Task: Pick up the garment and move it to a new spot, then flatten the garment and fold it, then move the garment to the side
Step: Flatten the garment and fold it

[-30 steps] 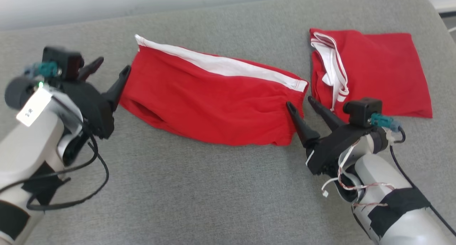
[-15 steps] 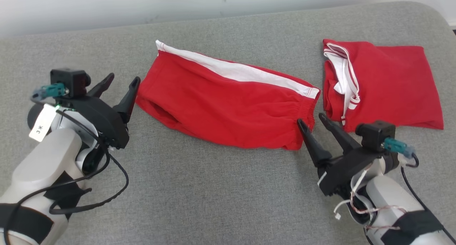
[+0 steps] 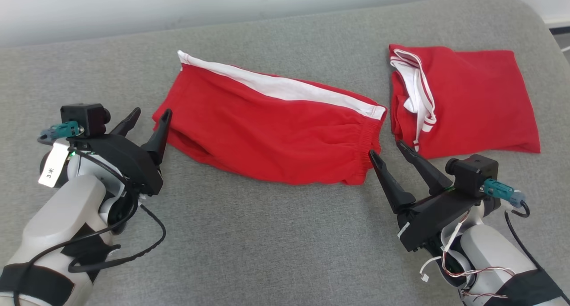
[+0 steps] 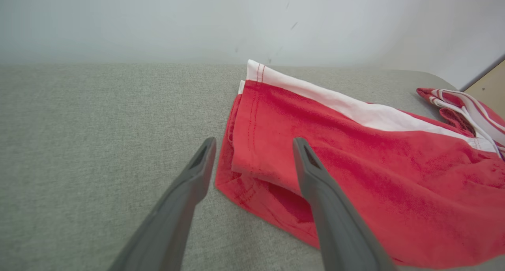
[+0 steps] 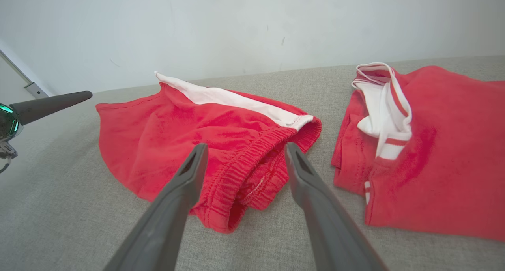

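Head view: red shorts (image 3: 276,132) lie on the grey cushion (image 3: 267,252), long axis left-right, waistband (image 3: 370,139) toward the right hand (image 3: 385,148), hem (image 3: 173,134) toward the left hand (image 3: 152,112). Left wrist view: fingers (image 4: 189,184) wide, empty, framing the hem. Right wrist view: fingers wide, empty, before the waistband.

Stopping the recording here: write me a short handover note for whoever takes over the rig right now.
Left gripper: open, empty, at the leg-hem end of the red shorts.
Right gripper: open, empty, at their waistband end.
Shorts lie flat on the grey cushion, apparently folded in half; another folded red garment lies to their right.
Left: likely grasp both ends and move the shorts aside.
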Available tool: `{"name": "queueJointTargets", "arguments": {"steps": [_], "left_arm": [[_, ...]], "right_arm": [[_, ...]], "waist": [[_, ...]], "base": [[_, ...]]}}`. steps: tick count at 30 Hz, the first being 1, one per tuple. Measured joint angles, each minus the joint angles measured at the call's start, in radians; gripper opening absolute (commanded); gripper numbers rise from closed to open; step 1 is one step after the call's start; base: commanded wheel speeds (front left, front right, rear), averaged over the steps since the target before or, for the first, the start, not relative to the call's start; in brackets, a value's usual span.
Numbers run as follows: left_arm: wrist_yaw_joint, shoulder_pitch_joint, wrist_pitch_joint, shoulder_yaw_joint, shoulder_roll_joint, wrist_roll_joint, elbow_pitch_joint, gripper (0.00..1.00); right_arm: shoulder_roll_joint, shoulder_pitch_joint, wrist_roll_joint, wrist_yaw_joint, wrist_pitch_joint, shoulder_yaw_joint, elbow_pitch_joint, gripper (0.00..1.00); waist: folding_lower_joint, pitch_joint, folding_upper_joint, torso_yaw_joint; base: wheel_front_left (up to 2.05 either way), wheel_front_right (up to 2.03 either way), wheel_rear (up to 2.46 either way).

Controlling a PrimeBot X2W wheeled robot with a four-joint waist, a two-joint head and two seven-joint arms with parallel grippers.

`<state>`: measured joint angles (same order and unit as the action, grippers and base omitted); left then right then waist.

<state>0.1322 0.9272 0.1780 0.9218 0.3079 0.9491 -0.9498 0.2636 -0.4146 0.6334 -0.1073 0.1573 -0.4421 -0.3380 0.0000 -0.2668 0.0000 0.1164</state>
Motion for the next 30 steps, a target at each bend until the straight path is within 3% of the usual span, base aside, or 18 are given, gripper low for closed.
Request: {"name": "queueJointTargets", "arguments": {"steps": [10,15,16,17,18,22,26,30], "left_arm": [[0.000,0.007,-0.014,0.008,-0.002,0.010,-0.069,1.00],[0.000,0.009,-0.046,0.014,-0.031,0.032,-0.091,1.00],[0.000,0.009,-0.056,0.012,-0.036,0.049,-0.091,0.90],[0.000,0.009,-0.067,0.014,-0.038,0.068,-0.090,0.40],[0.000,0.009,-0.075,0.016,-0.038,0.071,-0.089,0.00],[0.000,0.010,-0.091,0.026,-0.047,0.073,-0.090,0.00],[0.000,0.017,-0.099,0.031,-0.042,0.082,-0.088,0.00],[0.000,0.018,-0.100,0.041,0.004,0.097,-0.055,0.00]], "right_arm": [[0.026,0.004,-0.011,0.026,-0.018,0.007,0.085,1.00],[0.040,0.019,-0.011,0.039,-0.027,0.016,0.115,1.00],[0.041,0.019,-0.011,0.042,-0.029,0.017,0.118,1.00],[0.042,0.019,-0.011,0.047,-0.035,0.019,0.123,1.00],[0.043,0.019,-0.011,0.047,-0.035,0.021,0.128,1.00],[0.056,0.025,-0.011,0.060,-0.038,0.030,0.149,1.00],[0.055,0.039,-0.009,0.051,-0.062,0.008,0.176,1.00],[0.036,0.042,-0.001,0.036,-0.094,-0.034,0.198,1.00]], "waist": [[0.0001,-0.038,0.0000,0.031],[0.0001,-0.051,0.0001,0.040],[0.0001,-0.052,0.0001,0.040],[0.0001,-0.052,0.0000,0.040],[0.0001,-0.053,0.0000,0.040],[0.0001,-0.052,0.0000,0.030],[0.0001,-0.050,0.0000,0.017],[0.0001,-0.047,0.0000,0.015]], "base": [[0.00,0.00,0.00],[0.00,0.00,0.00],[0.00,0.00,0.00],[0.00,0.00,0.00],[0.00,0.00,0.00],[0.00,0.00,0.00],[0.00,0.00,0.00],[0.00,0.00,0.00]]}}
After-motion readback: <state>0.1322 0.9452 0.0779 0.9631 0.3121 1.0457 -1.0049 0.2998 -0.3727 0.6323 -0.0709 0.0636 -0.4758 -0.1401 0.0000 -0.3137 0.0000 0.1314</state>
